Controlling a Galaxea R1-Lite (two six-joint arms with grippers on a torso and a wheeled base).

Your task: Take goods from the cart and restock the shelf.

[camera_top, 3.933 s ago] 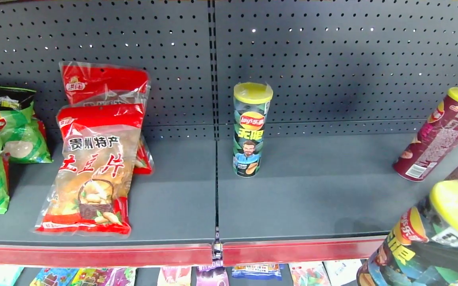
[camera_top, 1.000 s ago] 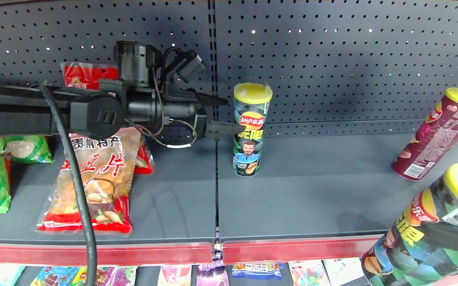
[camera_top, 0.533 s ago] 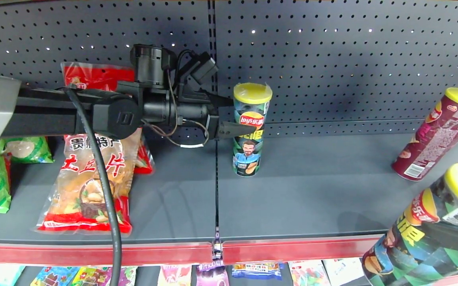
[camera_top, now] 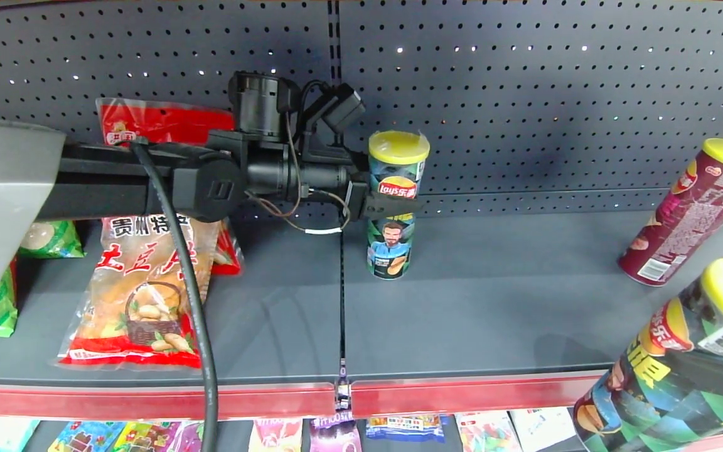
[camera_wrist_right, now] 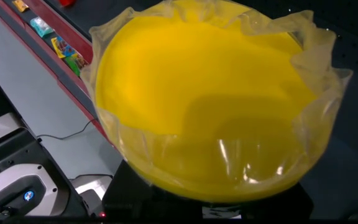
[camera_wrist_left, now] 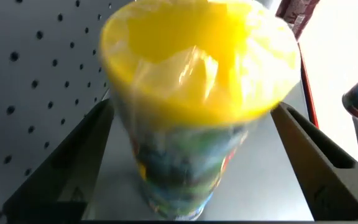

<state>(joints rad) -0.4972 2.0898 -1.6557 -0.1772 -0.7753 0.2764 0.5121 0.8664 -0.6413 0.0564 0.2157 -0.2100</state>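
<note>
A green chips can (camera_top: pixel 393 245) with a yellow lid (camera_wrist_left: pixel 197 56) stands upright mid-shelf, close to the pegboard. My left arm comes in from the left at can height. Its left gripper (camera_top: pixel 396 196) is open and straddles the can's upper half, one finger (camera_top: pixel 399 204) in front and one behind. In the left wrist view the left gripper (camera_wrist_left: pixel 188 165) shows a finger (camera_wrist_left: pixel 316 162) on each side of the can, with gaps. A second green can (camera_top: pixel 663 370) tilts at the lower right, below the shelf's front edge, with my right gripper (camera_top: pixel 706 380) shut on it. Its yellow lid (camera_wrist_right: pixel 210 99) faces the right wrist camera.
Two maroon cans (camera_top: pixel 688 213) lean at the shelf's right end. Red potato-chip bags (camera_top: pixel 148 276) and green bags (camera_top: pixel 48 238) lie to the left, partly behind my arm. Bare grey shelf (camera_top: pixel 493 301) spans between the standing can and the maroon cans. A red rail (camera_top: pixel 462 395) edges the front.
My left arm has come into view from the left and moved right. Its open fingers, short of the standing can a second ago, now sit around it. The right-held can barely moved.
</note>
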